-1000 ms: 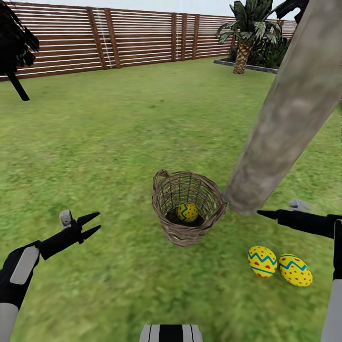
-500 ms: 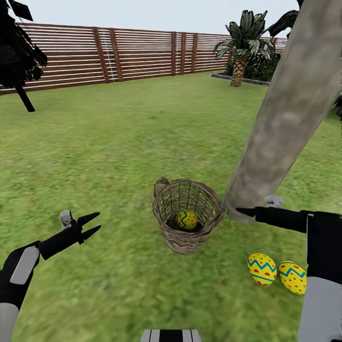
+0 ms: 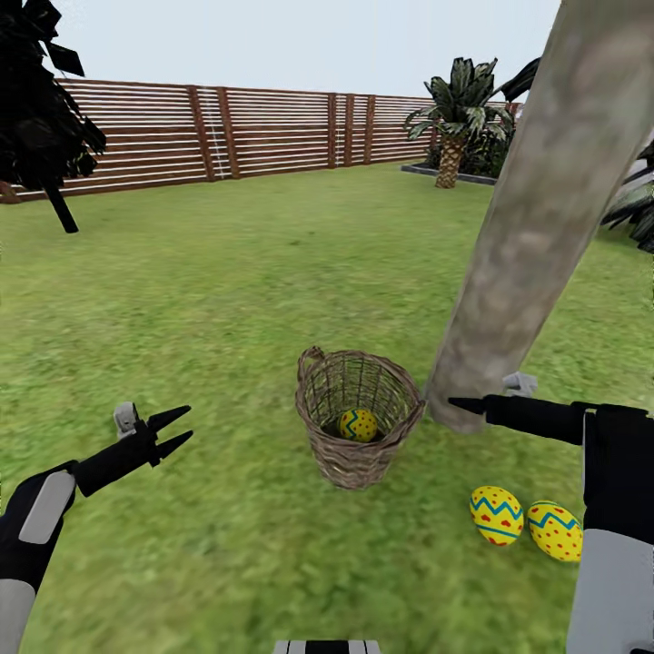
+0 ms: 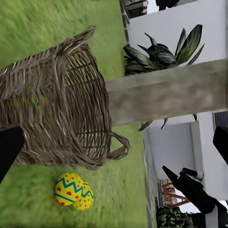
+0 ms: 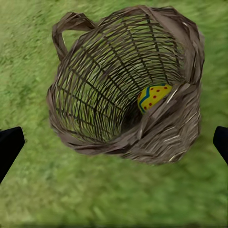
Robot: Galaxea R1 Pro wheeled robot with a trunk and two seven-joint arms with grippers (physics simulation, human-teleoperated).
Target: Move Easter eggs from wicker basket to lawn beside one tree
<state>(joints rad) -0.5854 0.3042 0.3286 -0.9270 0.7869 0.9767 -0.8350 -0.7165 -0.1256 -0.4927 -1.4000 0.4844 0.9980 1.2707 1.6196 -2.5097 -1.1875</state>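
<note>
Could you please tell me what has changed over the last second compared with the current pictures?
The right gripper has moved from beside the tree toward the wicker basket, its jaws apart in the right wrist view. The head camera has tilted up a little. Unchanged: the left gripper hovers open, one egg lies in the basket, and two eggs rest on the lawn.

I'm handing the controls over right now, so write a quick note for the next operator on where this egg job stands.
Left claw: open, empty, held low over the grass to the left of the basket.
Right claw: open, empty, near the basket's rim on the tree side, its camera looking down into the basket.
Done: two eggs lie together on the lawn close to the tree trunk.
Left: one egg sits at the bottom of the upright basket. Take it out and set it beside the other two.
</note>
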